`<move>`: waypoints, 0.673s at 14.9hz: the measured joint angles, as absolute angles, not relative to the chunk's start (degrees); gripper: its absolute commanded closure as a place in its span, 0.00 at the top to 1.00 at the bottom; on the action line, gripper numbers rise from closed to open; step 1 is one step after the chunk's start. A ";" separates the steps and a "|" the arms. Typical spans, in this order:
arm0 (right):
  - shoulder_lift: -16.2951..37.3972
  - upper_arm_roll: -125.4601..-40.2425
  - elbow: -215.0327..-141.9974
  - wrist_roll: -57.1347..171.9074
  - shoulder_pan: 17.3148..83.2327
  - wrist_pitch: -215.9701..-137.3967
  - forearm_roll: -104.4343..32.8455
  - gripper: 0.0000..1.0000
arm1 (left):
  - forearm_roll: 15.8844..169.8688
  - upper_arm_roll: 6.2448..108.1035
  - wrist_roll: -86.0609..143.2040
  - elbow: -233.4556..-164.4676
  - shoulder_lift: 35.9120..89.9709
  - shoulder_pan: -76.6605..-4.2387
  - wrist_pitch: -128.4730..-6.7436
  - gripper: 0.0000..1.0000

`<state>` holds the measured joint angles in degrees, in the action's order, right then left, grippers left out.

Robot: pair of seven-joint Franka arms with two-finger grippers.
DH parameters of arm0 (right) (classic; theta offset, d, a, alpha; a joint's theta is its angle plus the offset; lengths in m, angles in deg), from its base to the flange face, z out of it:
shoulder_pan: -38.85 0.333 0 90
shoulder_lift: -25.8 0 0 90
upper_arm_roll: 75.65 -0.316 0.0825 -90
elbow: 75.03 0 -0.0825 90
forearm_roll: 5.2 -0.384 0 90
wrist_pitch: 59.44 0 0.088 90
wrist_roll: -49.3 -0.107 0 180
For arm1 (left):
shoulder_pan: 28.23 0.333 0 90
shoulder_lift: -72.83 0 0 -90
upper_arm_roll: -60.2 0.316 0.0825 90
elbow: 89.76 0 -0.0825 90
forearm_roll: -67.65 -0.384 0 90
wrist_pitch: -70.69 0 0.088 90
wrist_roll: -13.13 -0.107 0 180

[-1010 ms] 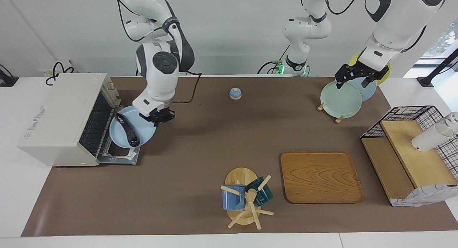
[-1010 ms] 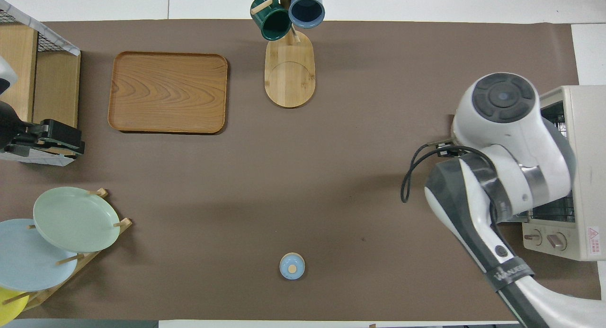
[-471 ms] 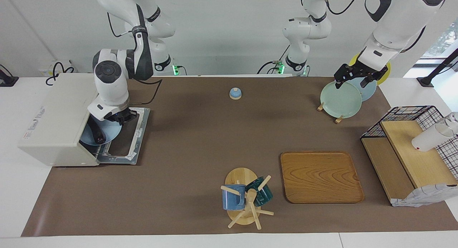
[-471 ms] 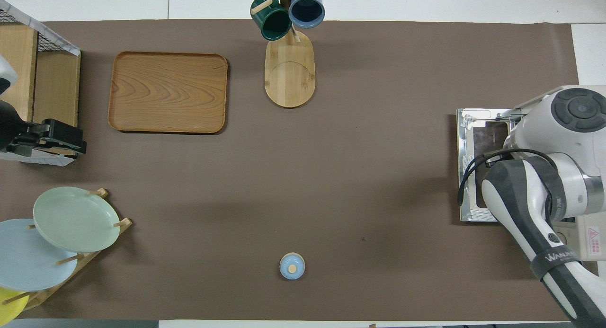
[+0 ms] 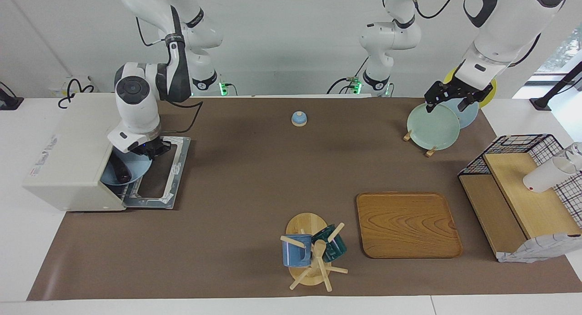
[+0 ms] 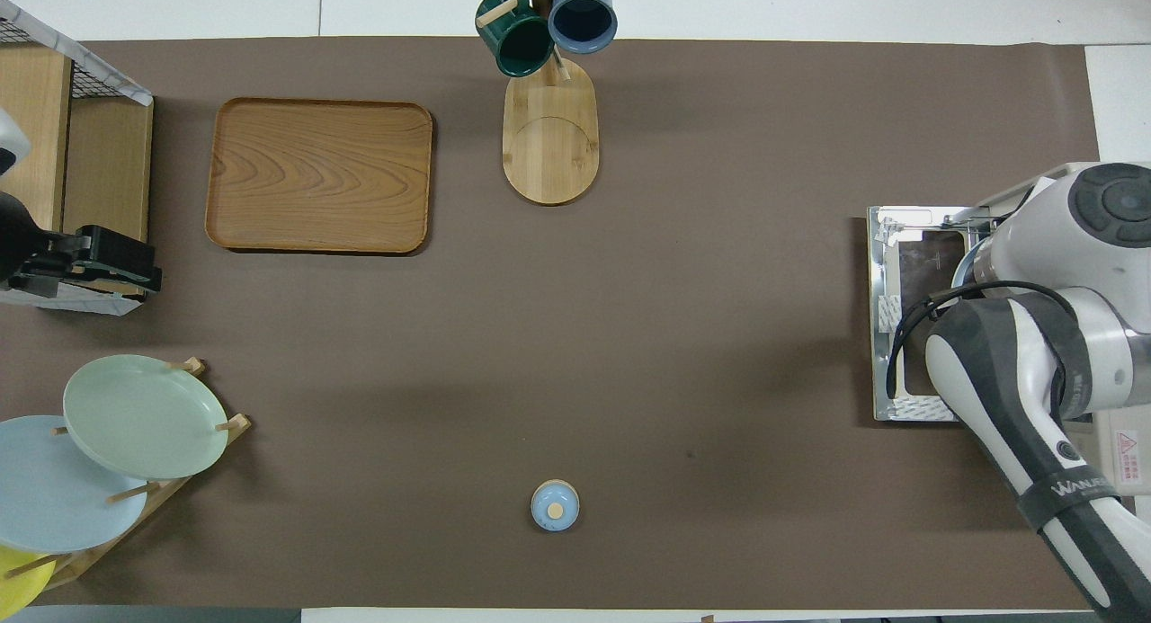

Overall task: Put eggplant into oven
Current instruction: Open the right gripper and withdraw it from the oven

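Observation:
The off-white oven (image 5: pixel 68 147) stands at the right arm's end of the table with its door (image 5: pixel 161 172) dropped open; the door also shows in the overhead view (image 6: pixel 908 335). My right gripper (image 5: pixel 144 149) is opening at the rim of a light blue plate (image 5: pixel 137 168). The plate sits partly inside the oven mouth. The dark eggplant (image 5: pixel 122 170) lies on the plate, just inside the opening. In the overhead view the right arm hides the plate and the eggplant. My left gripper (image 5: pixel 448 99) waits open over the plate rack (image 5: pixel 429 124).
A mug tree (image 5: pixel 311 253) with a blue and a green mug, a wooden tray (image 5: pixel 407 224) and a wire basket with wooden boards (image 5: pixel 523 192) stand on the table. A small blue lid (image 5: pixel 298 118) lies near the robots.
My right arm has carried the plate with the eggplant from over the open door into the oven mouth, and a little deeper in the last half second. The left arm has not moved.

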<state>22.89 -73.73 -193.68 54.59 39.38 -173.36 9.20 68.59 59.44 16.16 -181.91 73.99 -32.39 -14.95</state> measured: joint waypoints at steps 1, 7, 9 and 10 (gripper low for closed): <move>22.74 -73.91 -191.68 55.22 39.46 -171.71 7.08 0.10 | 68.59 59.43 16.16 -181.91 73.99 -32.27 -14.95 1.00; 18.12 -75.01 -193.13 45.82 44.86 -184.59 3.17 0.00 | 68.59 59.40 16.16 -181.91 73.99 -32.22 -14.95 1.00; 13.93 -74.99 -194.13 43.25 44.90 -188.09 3.17 0.00 | 68.59 59.40 16.16 -181.91 74.00 -32.17 -14.96 1.00; 12.25 -74.98 -194.11 42.56 44.78 -188.92 3.17 0.00 | 68.59 59.40 16.16 -181.91 74.00 -32.15 -14.96 1.00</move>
